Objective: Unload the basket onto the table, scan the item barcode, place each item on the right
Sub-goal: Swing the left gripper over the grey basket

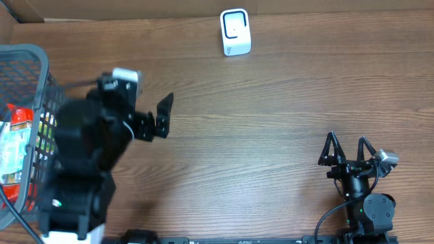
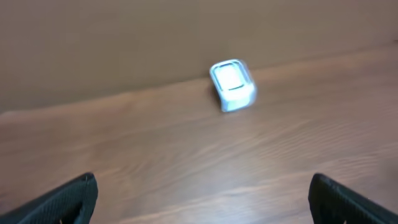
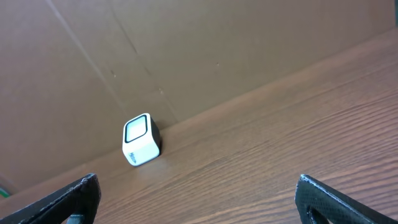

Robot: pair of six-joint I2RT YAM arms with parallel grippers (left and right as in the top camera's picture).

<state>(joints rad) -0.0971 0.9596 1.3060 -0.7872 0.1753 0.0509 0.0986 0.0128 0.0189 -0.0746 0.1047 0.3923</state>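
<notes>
barely started imo. the groceries [image 1: 13, 146] sit in the wire basket [image 1: 42, 81] far left, none picked out yet. left gripper [image 1: 165, 115] hangs just right of it, jaws wide, empty. barcode scanner [image 1: 235, 32] stands at the table's back edge. right gripper [image 1: 346, 139] low right, also spread, empty.

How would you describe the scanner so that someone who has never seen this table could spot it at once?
Take the wooden table and go to its far edge, under the brown cardboard wall. Near the middle of that edge stands the scanner, alone. It is a small white rounded box with a pale window on its face, apart from the grey mesh basket at the left.
</notes>
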